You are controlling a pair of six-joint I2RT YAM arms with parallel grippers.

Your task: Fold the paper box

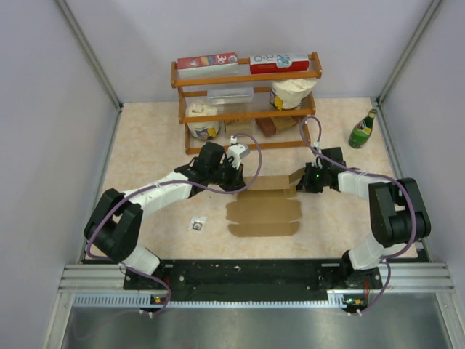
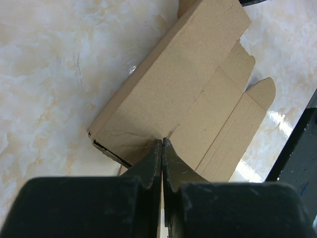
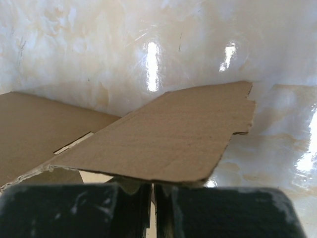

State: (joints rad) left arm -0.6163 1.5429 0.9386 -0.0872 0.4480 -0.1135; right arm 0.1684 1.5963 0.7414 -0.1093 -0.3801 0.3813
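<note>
The paper box [image 1: 265,211] is a plain brown die-cut sheet lying partly folded at the middle of the table, with scalloped flaps toward the near side. My left gripper [image 1: 234,178] is at its far left corner. In the left wrist view its jaws are shut, and the left gripper [image 2: 162,142] touches a doubled brown panel of the box [image 2: 188,84] with its tips. My right gripper [image 1: 309,180] is at the far right end, where a flap stands raised. In the right wrist view that flap [image 3: 168,134] lies across the shut right gripper [image 3: 152,184] and hides its tips.
A wooden shelf [image 1: 247,76] at the back holds red-and-white cartons, a clear tub and bagged jars. A green bottle [image 1: 363,129] stands at the back right. A small dark-and-white object [image 1: 197,224] lies left of the box.
</note>
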